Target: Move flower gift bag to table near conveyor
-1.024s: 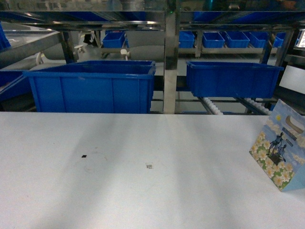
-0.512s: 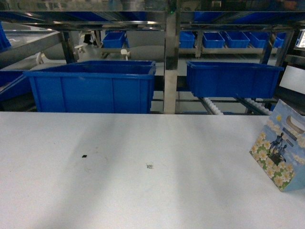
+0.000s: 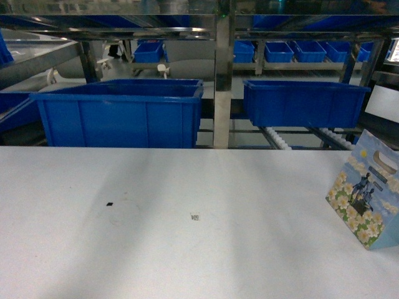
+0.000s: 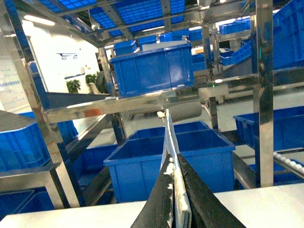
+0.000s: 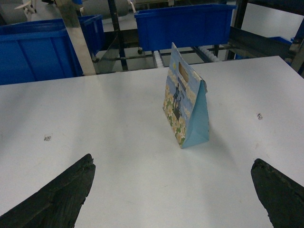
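Shiny steel racks [image 3: 222,75] stand behind the counter. Two big blue bins [image 3: 118,112] sit low on them, and more small blue bins [image 3: 310,51] line a far shelf. A white wall [image 4: 61,57] at the back has green plants [image 4: 73,86] by it. Long lights [image 4: 40,20] glow above.

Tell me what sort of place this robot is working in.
Most likely a warehouse or order-picking area: steel-framed shelving holds rows of blue plastic bins, sloping roller tracks with small white rollers run behind a wide white tabletop, and a flower-printed paper gift bag stands on it.
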